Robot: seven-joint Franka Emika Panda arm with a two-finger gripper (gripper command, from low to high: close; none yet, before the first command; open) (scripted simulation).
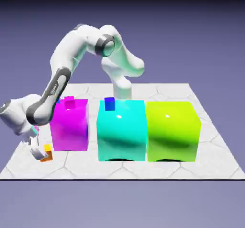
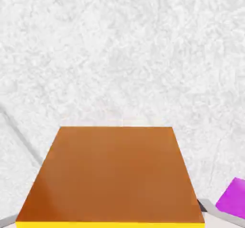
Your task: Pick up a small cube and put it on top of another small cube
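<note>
Status entry, stacking task: you have the small yellow-and-orange cube [image 1: 46, 152] low down at the bench [image 1: 143, 170], just off the outer face of the magenta block [image 1: 71, 125], on the side away from the cyan block [image 1: 121, 130]; the gripper [image 1: 38, 148] is right at it. Whether the cube rests on the bench or is lifted a little clear, you cannot tell from the exterior view. In the hand view the cube [image 2: 115, 174] fills the lower frame, an orange face with a yellow strip at the bottom edge, and it covers the spots where the finger tips would show. Jaws: brought in around the cube and apparently touching it, but their width and whether they clamp it are not visible, so treat the grip as unconfirmed. The target, the small dark-blue cube [image 1: 110, 104], sits on top of the cyan block near the edge facing the magenta block, with nothing on it. A small magenta cube [image 1: 69, 102] sits on top of the magenta block; a lime block [image 1: 172, 130] stands beyond the cyan one. Judged progress: early; approach done, while lift, carry across the magenta block and placement remain.
</note>
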